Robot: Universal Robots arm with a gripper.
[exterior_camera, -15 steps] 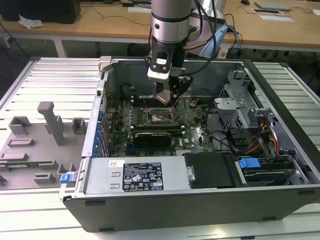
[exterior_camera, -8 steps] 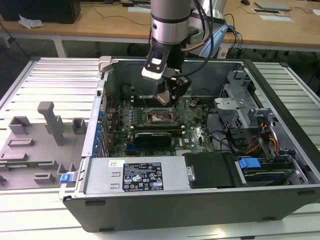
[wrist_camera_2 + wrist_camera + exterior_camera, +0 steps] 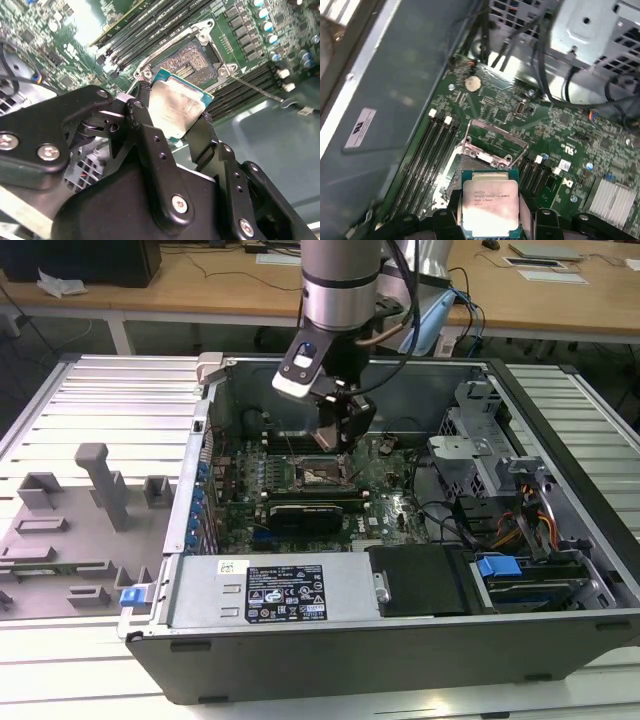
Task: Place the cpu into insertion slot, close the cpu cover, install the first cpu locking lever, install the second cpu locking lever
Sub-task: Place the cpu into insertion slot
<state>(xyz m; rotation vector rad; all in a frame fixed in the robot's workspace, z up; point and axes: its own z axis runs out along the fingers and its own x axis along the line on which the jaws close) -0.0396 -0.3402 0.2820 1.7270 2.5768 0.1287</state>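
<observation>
Open desktop computer case (image 3: pixel 400 665), dark sheet-metal walls, lies on its side on a ribbed aluminium tabletop (image 3: pixel 100 400) and fills the middle and right of the exterior view. Green motherboard (image 3: pixel 390 505) is at frame centre inside the case, densely populated, with long black memory slots. Black, bolted, angular end effector (image 3: pixel 172 117) is clenched on the cpu (image 3: pixel 180 102), one finger on each opposite edge. The cpu is a flat square with a matte silvery lid on a green substrate, held in the air at centre of the second wrist view. It sits just short of the insertion slot (image 3: pixel 192 57), whose contact field glints bare at upper centre. Thin metal cpu cover (image 3: pixel 487 156) appears swung up, at centre of the first wrist view. Status, judged: chip not yet seated, so step one is under way. Cover and both levers are still to do.
</observation>
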